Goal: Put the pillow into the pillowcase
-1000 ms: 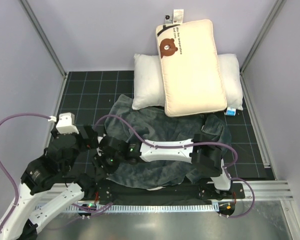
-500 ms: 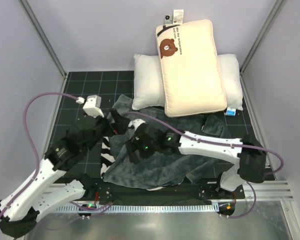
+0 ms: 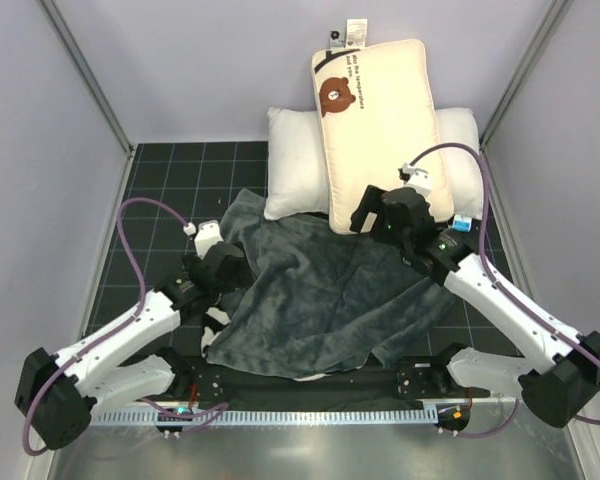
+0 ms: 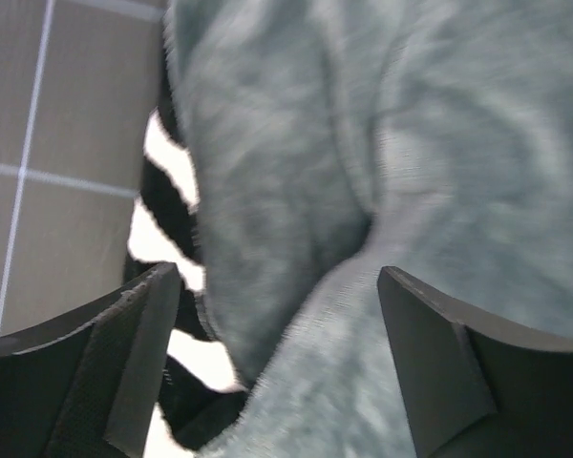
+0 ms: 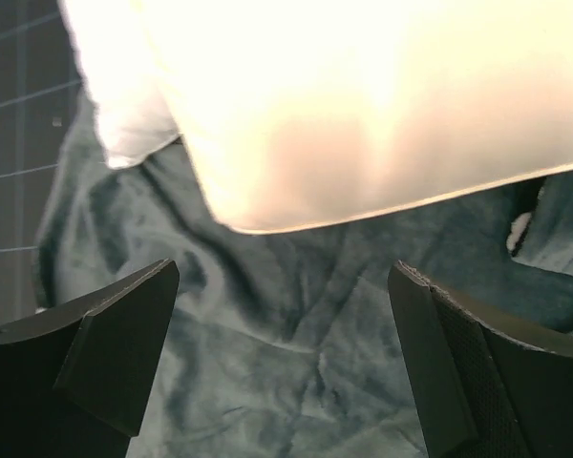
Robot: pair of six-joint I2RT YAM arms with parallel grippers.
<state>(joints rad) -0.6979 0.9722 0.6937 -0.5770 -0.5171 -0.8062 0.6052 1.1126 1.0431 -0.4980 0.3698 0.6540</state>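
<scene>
The cream pillow point(image 3: 380, 130) with the bear face lies at the back, resting on a plain white pillow point(image 3: 290, 165). The pillowcase point(image 3: 320, 300) lies crumpled in the middle, dark grey side up, with zebra stripes point(image 3: 213, 325) showing at its left edge. My left gripper point(image 3: 230, 265) is open over that left edge. In the left wrist view point(image 4: 282, 363) grey plush point(image 4: 363, 191) and stripes point(image 4: 167, 248) lie between its jaws. My right gripper point(image 3: 365, 215) is open just above the pillow's near end. In the right wrist view point(image 5: 286, 353) the pillow point(image 5: 363, 95) lies above the pillowcase point(image 5: 296, 363).
A small blue-and-white item point(image 3: 462, 223) lies at the right by the white pillow. Grey walls and metal posts close in the black gridded mat point(image 3: 170, 190) on three sides. The white pillow's corner point(image 5: 124, 105) shows in the right wrist view.
My right arm swung from the pillowcase's left side across to the pillow's near end. My left arm stretched out and came down at the pillowcase's left edge. The pillowcase lies about as it did before.
</scene>
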